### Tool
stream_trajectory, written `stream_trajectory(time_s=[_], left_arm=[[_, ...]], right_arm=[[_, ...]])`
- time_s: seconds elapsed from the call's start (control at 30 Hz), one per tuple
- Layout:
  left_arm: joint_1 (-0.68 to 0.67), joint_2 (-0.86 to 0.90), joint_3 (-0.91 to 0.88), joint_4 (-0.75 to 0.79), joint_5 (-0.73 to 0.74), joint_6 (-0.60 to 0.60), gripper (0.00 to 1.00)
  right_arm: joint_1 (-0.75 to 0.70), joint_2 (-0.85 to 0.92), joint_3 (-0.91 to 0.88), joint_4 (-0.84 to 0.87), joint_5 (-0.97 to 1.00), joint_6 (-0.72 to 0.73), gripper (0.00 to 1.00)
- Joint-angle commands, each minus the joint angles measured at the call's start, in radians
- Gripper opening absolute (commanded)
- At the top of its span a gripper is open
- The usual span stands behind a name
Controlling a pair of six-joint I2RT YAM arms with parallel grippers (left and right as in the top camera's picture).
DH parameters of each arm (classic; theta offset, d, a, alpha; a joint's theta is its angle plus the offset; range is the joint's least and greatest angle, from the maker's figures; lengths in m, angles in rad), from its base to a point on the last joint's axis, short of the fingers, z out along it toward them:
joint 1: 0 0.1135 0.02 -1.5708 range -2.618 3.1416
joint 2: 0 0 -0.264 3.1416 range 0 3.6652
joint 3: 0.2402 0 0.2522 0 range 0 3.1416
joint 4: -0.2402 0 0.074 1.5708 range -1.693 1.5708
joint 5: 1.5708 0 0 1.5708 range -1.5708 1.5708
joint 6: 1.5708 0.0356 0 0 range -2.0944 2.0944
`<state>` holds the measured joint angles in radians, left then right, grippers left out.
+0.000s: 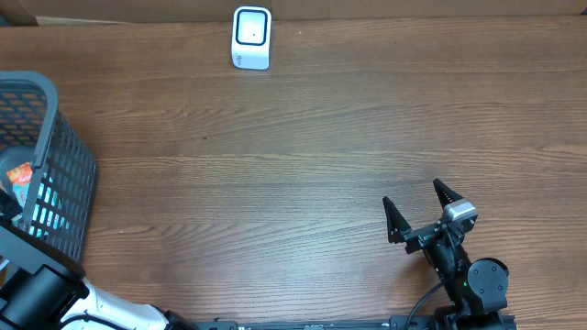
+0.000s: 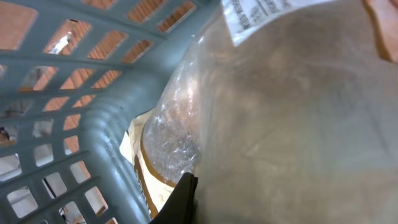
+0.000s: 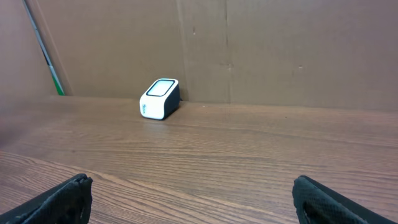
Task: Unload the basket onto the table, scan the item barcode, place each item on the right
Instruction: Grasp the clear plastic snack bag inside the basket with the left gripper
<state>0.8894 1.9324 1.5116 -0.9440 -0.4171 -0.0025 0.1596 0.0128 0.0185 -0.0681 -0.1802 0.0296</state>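
From overhead, the grey basket (image 1: pixel 69 174) sat at the left edge of the frame with the left arm (image 1: pixel 37 293) reaching in from the lower left, its fingers out of view beyond the edge. The scanner (image 1: pixel 251 38) stood at the top centre of the table (image 1: pixel 303 137), well apart from the basket, and the right gripper (image 1: pixel 411 190) waited at the lower right with its fingers spread wide and nothing between them. Only this view gave the whole route from basket to scanner. In the left wrist view, a clear bubble-film packet (image 2: pixel 280 112) filled most of the frame, lying inside the basket (image 2: pixel 74 124) against its wall, with a printed label (image 2: pixel 255 15) at the top edge. The left gripper (image 2: pixel 189 208) showed just one dark fingertip (image 2: pixel 185 196) at the bottom. The fingers were pressed together, apparently on the packet's film, though the pinch itself was out of sight. The step in hand looked like lifting the packet out — best done straight up, clear of the wall, with the label side kept free to turn toward the scanner's window. The right wrist view showed that window's tilt — the scanner (image 3: pixel 160 98) left of centre — between the right gripper's (image 3: pixel 191 180) parted fingers.
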Motion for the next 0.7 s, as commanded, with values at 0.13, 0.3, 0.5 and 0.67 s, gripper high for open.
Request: stream_trajectory(time_s=[0.13, 0.3, 0.5, 0.67], left_arm=[[-0.037, -0.018, 0.087, -0.065, 0.082, 0.041, 0.04], [-0.038, -0.062, 0.087, -0.097, 0.087, 0.041, 0.04], [-0.039, -0.127, 0.087, -0.108, 0.130, 0.041, 0.04], [-0.039, -0.174, 0.087, -0.111, 0.130, 0.041, 0.04]], right_arm=[[0.002, -0.010, -0.010, 0.006, -0.008, 0.000, 1.00], [0.002, -0.010, -0.010, 0.006, -0.008, 0.000, 1.00], [0.002, -0.010, -0.010, 0.006, -0.008, 0.000, 1.00], [0.002, -0.010, -0.010, 0.006, -0.008, 0.000, 1.00]])
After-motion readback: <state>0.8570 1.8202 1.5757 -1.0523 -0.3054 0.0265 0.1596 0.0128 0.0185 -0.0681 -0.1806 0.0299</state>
